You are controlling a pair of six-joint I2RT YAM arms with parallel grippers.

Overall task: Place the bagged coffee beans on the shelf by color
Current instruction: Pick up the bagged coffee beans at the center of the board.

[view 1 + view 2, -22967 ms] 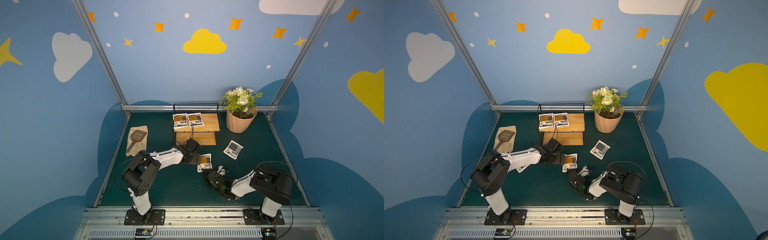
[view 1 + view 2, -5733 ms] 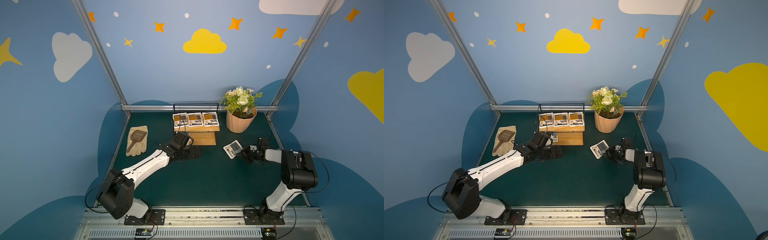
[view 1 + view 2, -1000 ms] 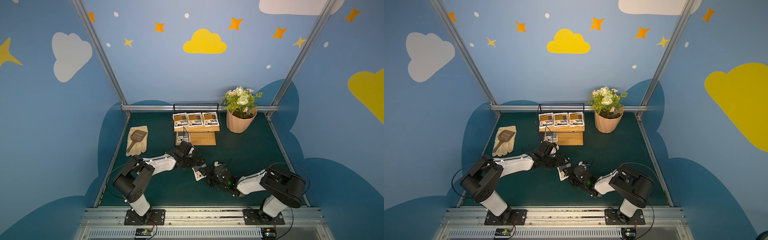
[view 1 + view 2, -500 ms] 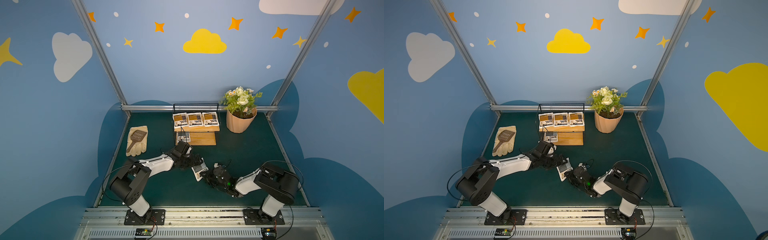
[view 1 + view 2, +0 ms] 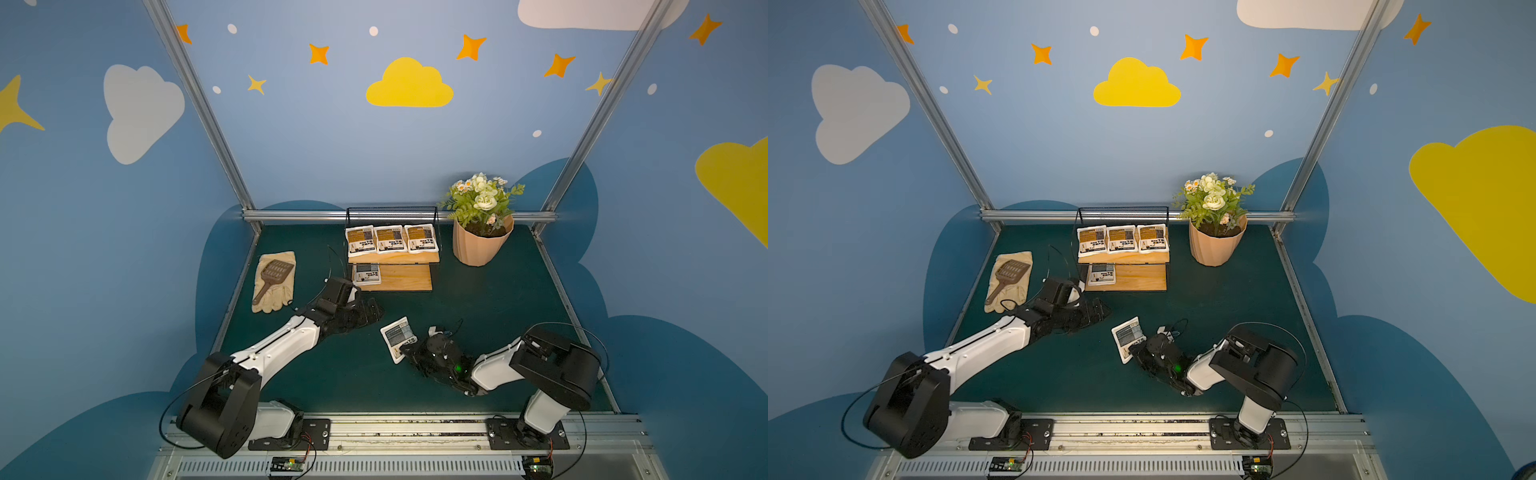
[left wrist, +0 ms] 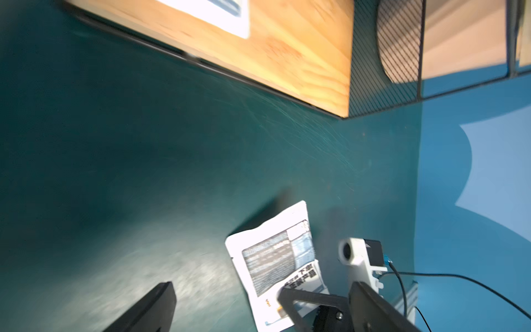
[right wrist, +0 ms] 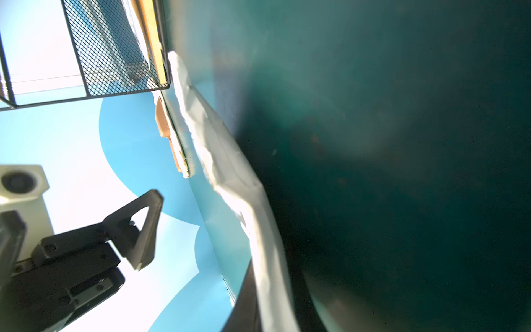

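on the far side of the counter [image 5: 478, 299] the shelf [image 5: 409, 279] already carries most of its load. three yellow-brown bags [image 5: 390, 241] sit side by side on the upper board [image 5: 415, 258], filling it end to end. one grey-blue bag [image 5: 366, 274] lies at the left end of the lower board [image 5: 1142, 277], with bare wood to its right. four of the five bags look sorted.

what is left, as i judge it, is the second grey-blue bag [image 5: 398, 333], which belongs on that bare wood beside its match. it is near the middle of the counter, well apart from the shelf and nearer than it. the right claw [image 5: 409, 351] is clamped on its near right edge, jaws together on the bag. the left claw [image 5: 370, 312] hovers just to its left and a little farther off, jaws apart, holding nothing and clear of the bag.

the bag is small, white and puffy, label up, with a grey-blue panel and dark print, lying at a slant to the shelf. from the left wrist a dark shadow shows under its far edge, so that end seems raised; whether the near end rests on the counter i cannot tell. seen edge-on from the right wrist it is soft and wrinkled, likely to sag when carried.
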